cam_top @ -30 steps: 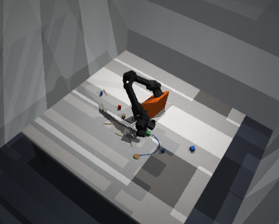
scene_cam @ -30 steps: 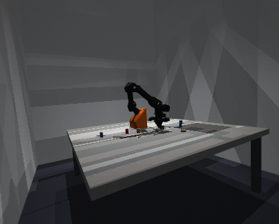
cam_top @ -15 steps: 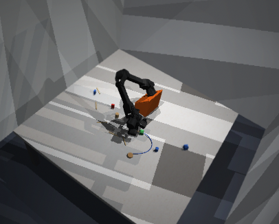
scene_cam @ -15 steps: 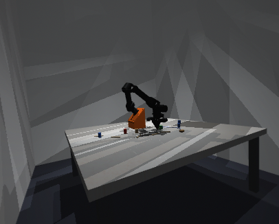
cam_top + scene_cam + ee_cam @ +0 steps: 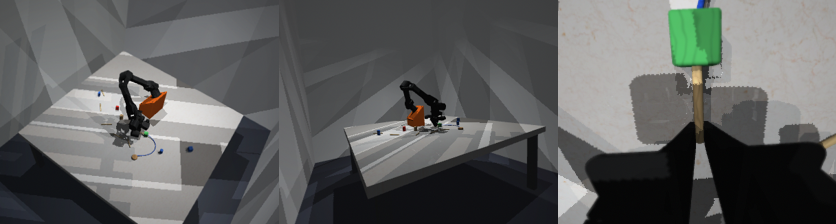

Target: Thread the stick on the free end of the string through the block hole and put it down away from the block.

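We had the gripper [image 5: 139, 133] [image 5: 436, 126] [image 5: 698, 126] nearly shut, its fingertips clamped on the thin wooden stick [image 5: 141, 133] [image 5: 698, 102] close to the stick's near end. Seen from the wrist, the stick ran straight ahead from between the fingertips to the near face of the green block [image 5: 146, 134] [image 5: 439, 125] [image 5: 695, 37]. The block lay just ahead of the gripper, apart from the fingertips, with a bare length of stick between them. The blue string [image 5: 154, 146] [image 5: 449, 125] [image 5: 701, 4] showed beyond the block's far side; we could not tell how much of the stick was inside the hole. From above, the string curved round from the block to the round wooden button [image 5: 134, 157] [image 5: 460, 128] on the table [image 5: 154, 185] [image 5: 444, 148] [image 5: 773, 50].

Near the gripper we had a loose stick [image 5: 129, 142] on the table, and another one [image 5: 106, 124] farther off. A small blue piece [image 5: 161, 151] lay just outside the string's curve, and a second blue piece [image 5: 190, 149] well apart from it. A red piece [image 5: 117, 108] [image 5: 404, 128] and a tan piece [image 5: 121, 117] [image 5: 415, 128] were on the other side of the gripper from those two blue pieces.
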{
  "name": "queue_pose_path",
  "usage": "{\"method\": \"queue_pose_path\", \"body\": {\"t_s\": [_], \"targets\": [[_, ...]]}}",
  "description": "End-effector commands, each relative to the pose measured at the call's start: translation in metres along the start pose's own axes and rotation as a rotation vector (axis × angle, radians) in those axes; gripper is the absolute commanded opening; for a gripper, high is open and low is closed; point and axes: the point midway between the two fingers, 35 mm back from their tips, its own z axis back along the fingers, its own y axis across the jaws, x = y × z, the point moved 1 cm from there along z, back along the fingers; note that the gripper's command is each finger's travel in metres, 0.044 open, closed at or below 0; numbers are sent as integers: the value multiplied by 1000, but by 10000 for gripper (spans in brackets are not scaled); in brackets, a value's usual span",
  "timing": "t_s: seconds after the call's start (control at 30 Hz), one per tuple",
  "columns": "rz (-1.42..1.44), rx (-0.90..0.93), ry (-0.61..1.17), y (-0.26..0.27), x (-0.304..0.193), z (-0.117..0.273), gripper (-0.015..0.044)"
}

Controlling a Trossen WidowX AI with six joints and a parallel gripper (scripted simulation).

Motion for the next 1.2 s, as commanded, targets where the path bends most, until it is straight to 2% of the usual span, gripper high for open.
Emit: {"method": "queue_pose_path", "body": {"t_s": [0.0, 1.17], "targets": [[0, -1, 4, 0, -6, 2, 0], [-22, 31, 5, 0, -40, 5, 0]]}}
